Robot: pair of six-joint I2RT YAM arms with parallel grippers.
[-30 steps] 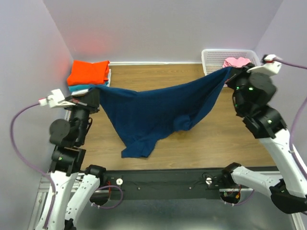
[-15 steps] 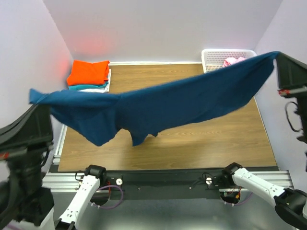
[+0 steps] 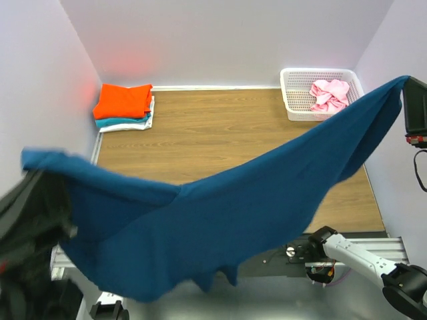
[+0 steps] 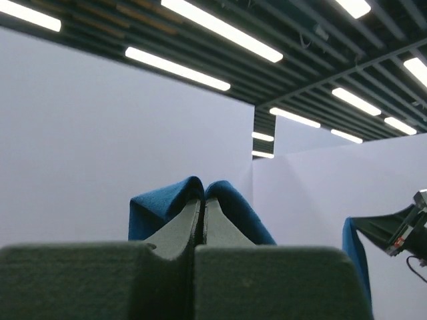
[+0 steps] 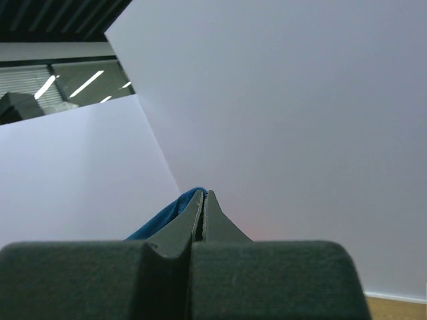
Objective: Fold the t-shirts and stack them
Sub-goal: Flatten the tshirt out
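The navy-blue t-shirt [image 3: 220, 220] hangs stretched in the air across the whole top view, high above the table. My left gripper [image 4: 203, 200] is shut on one end of it, with blue cloth [image 4: 160, 207] folded over both fingertips. My right gripper [image 5: 203, 195] is shut on the other end, with blue cloth [image 5: 167, 213] showing beside its left finger. In the top view the left arm [image 3: 30, 220] is a dark blur at the lower left and the right arm [image 3: 415, 110] is at the right edge. Both wrist cameras point up at walls and ceiling.
A folded stack with an orange tee [image 3: 123, 100] over teal and white ones [image 3: 123, 123] lies at the table's back left. A white lattice basket [image 3: 293, 83] at the back right holds a pink tee [image 3: 330, 93]. Purple walls stand close on three sides.
Both arms have lifted the navy shirt from sagging between them to high in the air and pulled it wide, towards the camera. The basket and pink tee are uncovered.
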